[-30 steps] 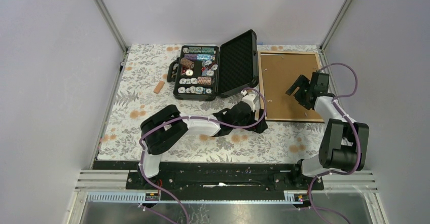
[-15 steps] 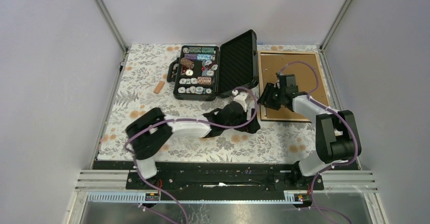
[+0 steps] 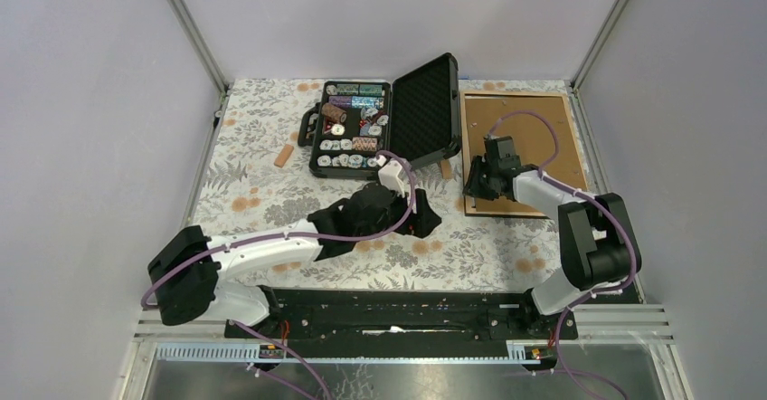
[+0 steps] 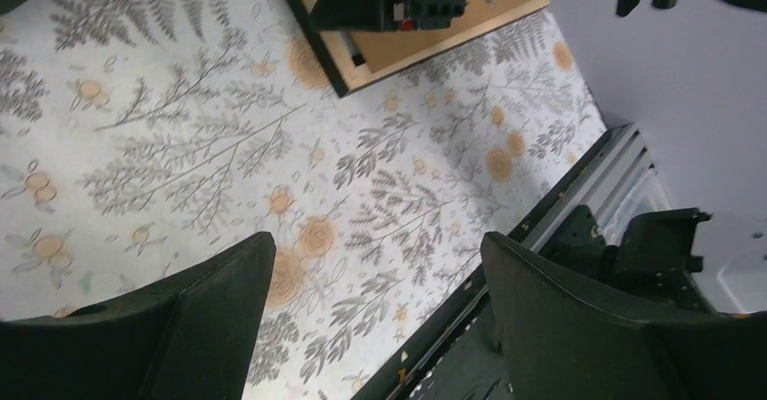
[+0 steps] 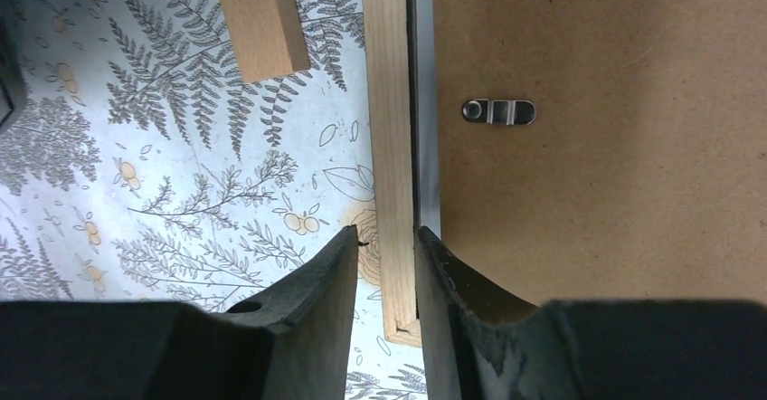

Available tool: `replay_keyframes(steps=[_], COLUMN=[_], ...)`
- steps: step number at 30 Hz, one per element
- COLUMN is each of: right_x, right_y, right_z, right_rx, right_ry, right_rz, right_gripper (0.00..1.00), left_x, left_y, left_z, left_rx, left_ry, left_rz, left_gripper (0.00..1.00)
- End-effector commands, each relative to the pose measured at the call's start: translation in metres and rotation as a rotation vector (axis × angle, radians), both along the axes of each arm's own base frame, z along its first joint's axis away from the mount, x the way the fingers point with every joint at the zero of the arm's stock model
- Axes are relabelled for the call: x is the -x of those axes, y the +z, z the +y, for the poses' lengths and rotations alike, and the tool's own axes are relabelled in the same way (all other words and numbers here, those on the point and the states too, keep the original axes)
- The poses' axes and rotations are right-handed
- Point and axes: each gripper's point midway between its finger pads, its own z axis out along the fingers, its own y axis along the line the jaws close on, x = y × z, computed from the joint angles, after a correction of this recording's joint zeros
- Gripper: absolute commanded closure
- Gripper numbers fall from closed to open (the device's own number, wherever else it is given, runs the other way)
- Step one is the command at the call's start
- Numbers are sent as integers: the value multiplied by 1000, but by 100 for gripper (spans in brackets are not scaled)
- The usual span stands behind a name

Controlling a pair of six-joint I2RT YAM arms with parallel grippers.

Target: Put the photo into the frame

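The frame (image 3: pixel 517 95) is lying back side up at the far right corner of the bench (image 3: pixel 262 192), its light wood rails surrounding the brown backing board (image 5: pixel 588 192), with a small metal clip (image 5: pixel 498 110) sitting on the board close to the left rail. The right claw (image 5: pixel 387 237) is reaching down onto the frame's left rail just short of its near corner. Its fingers are straddling that rail, one outside over the fern-patterned cloth and the other inside over the board. They are drawn in narrow to the rail's width, but the claw is still closing on the frame's edge, not yet gripping it. A thin pale strip is showing between rail and board, but what it is cannot be told. A small wooden block (image 5: pixel 262 20) is lying on the cloth just left of the frame, apart from it. The left arm is stretching low across the middle of the bench, and the left claw (image 4: pixel 375 255) is hanging over bare cloth with its fingers spread wide and nothing between them, near the frame's near-left corner but not touching it. A black case (image 3: pixel 423 115) is standing open just left of the frame, its lid tilting up toward it and its tray holding poker chips (image 3: pixel 348 147). Another small block (image 3: pixel 284 156) is lying left of the case.
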Motion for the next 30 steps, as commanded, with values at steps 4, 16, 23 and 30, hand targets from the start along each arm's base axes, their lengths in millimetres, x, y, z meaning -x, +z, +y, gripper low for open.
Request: replay_keyframes(steps=[4, 16, 23, 30], right_x=[3, 46, 99, 127], right_y=[-17, -26, -18, 0], right_z=[-11, -2, 6, 34], right_rx=[168, 233, 114, -119], right_ry=[4, -32, -59, -26], right_rz=[15, 66, 97, 82], right_gripper=[62, 92, 100, 73], left_x=[0, 6, 10, 14], left_y=[9, -2, -17, -30], left_z=[18, 21, 10, -7], left_rx=[-6, 1, 2, 31], left_ry=[39, 28, -9, -44], left_rz=[-35, -10, 26, 99], left_gripper=[11, 10, 10, 10])
